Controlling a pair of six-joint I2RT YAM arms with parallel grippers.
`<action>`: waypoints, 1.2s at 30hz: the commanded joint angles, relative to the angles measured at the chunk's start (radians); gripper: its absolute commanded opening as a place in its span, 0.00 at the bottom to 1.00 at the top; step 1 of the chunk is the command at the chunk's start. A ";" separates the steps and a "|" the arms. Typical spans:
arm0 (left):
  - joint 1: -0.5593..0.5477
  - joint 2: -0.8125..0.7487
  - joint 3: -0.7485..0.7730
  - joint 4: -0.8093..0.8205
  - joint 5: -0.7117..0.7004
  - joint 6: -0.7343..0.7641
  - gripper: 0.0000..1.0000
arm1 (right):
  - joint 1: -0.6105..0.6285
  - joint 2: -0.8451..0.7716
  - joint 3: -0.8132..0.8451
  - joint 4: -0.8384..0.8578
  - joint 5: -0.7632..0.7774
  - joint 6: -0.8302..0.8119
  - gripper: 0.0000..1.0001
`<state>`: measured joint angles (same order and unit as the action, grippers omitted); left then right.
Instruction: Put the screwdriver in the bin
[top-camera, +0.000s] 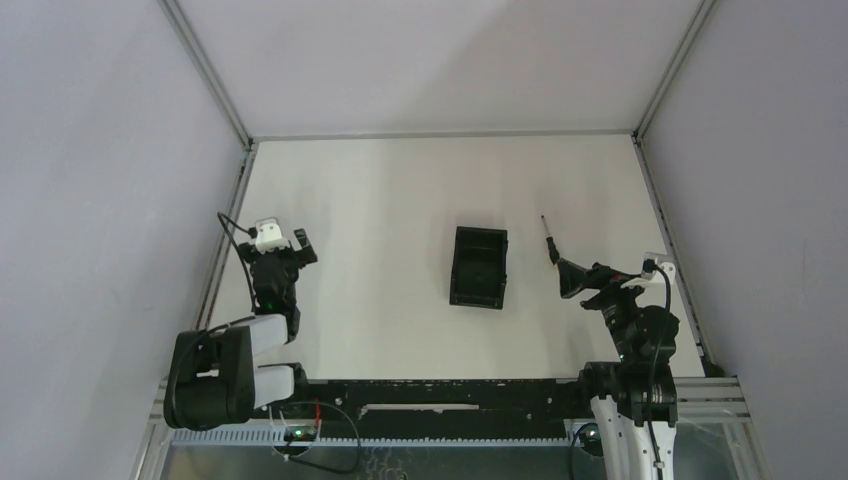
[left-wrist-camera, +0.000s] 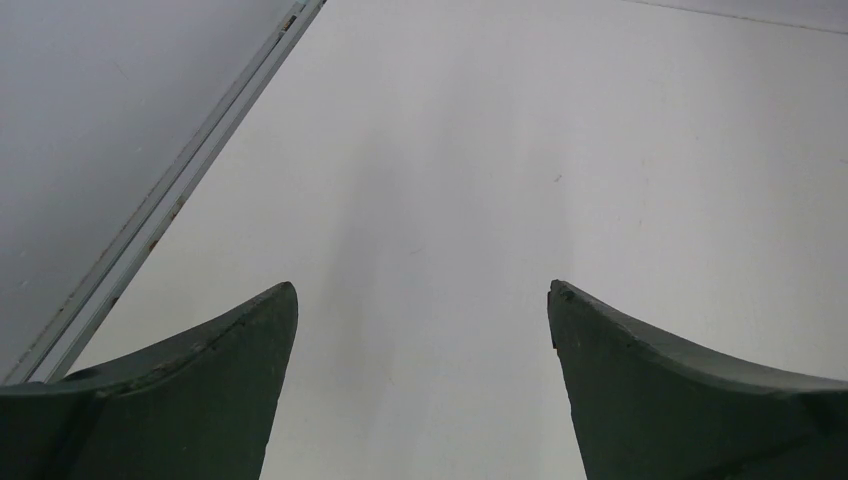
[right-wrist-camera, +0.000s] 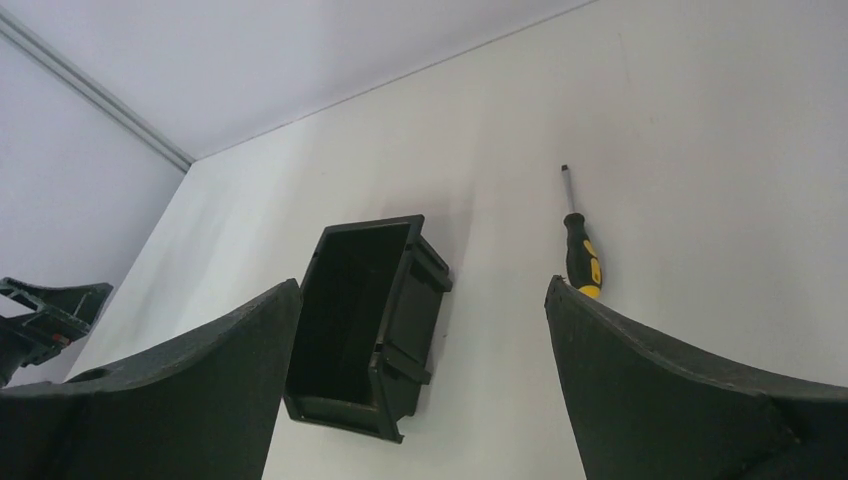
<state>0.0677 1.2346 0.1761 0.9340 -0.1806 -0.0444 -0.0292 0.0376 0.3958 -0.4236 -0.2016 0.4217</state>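
At the left, the left fingers (left-wrist-camera: 200, 390) are spread wide with nothing between them, and only bare bench (top-camera: 380, 190) shows below them. This arm sits near the left rail, well away from both of the task's things.

Toward the middle of the bench stands the bin (top-camera: 478, 300), upright and open at the top. It looks empty, and its long side runs away from the robot.

To its right, near it but clearly apart, the screwdriver (top-camera: 549, 243) lies flat on the bench, outside the bin. Its long axis also runs roughly away from the robot, with a slight lean. The metal tip is at the far end and the black and yellow handle at the near end.

The right fingers (right-wrist-camera: 680, 390) are also spread apart and grasp nothing. They point toward the screwdriver from the near side, low over the bench. In the right wrist view the handle's yellow end sits just at the tip of the right-hand finger, not in the gap. Whether they touch cannot be told.

The right arm is plainly the nearer one. The fingers close across the screwdriver's axis, which suits a grasp on the handle. First, though, they probably need to shift a little to their right and forward so that the handle lies between them.
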 joint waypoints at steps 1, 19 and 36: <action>-0.005 -0.001 0.053 0.040 -0.004 0.014 1.00 | 0.005 0.005 0.016 0.038 0.020 0.025 1.00; -0.004 -0.001 0.053 0.040 -0.002 0.015 1.00 | 0.168 1.095 1.107 -0.414 0.238 -0.293 0.98; -0.005 0.000 0.053 0.040 -0.003 0.014 1.00 | 0.091 1.813 1.040 -0.472 0.197 -0.345 0.94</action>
<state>0.0673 1.2350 0.1761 0.9340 -0.1802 -0.0444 0.0593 1.7958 1.4799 -0.9459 -0.0128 0.1093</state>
